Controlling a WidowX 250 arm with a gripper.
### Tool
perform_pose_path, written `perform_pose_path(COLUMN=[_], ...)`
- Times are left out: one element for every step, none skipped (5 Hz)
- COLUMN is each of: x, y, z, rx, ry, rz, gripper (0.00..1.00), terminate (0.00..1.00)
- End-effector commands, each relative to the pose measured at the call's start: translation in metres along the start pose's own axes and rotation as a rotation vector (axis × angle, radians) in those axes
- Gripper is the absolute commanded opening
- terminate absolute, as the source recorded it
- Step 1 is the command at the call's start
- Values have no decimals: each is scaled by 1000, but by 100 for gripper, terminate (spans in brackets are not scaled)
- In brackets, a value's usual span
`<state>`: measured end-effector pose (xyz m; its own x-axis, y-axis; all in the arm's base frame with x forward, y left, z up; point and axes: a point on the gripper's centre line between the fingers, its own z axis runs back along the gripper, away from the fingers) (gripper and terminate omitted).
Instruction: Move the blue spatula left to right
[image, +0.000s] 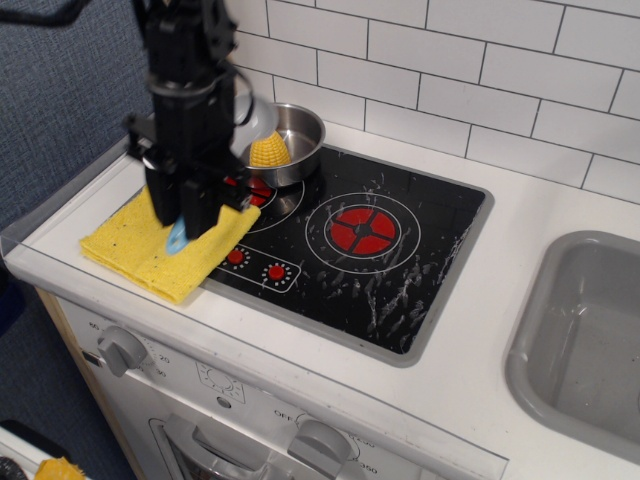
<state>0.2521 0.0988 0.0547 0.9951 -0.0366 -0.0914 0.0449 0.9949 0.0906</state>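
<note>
My gripper (182, 222) was clamped on the blue spatula (178, 238), its handle poking out below, directly above the yellow cloth (135, 245).

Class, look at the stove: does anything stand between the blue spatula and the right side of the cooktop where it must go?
Nothing visible does. The gripper holds the blue spatula above the yellow cloth. The pot with the corn sits further back, off the straight path across the right burner.
</note>
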Motion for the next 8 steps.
perform_pose_path(x=[-7,-12,-18,-18,-17,-14,-9,-6], y=[22,26,29,29,27,25,20,17], z=[-6,-5,0,-1,-1,2,10,13], rx=[31,43,58,47,48,62,90,54], ry=[70,86,76,90,87,53,-40,-186], rz=[51,58,59,52,47,21,-30,-52], gripper=[0,0,0,100,100,100,100,100], terminate=[0,0,0,0,0,0,0,0])
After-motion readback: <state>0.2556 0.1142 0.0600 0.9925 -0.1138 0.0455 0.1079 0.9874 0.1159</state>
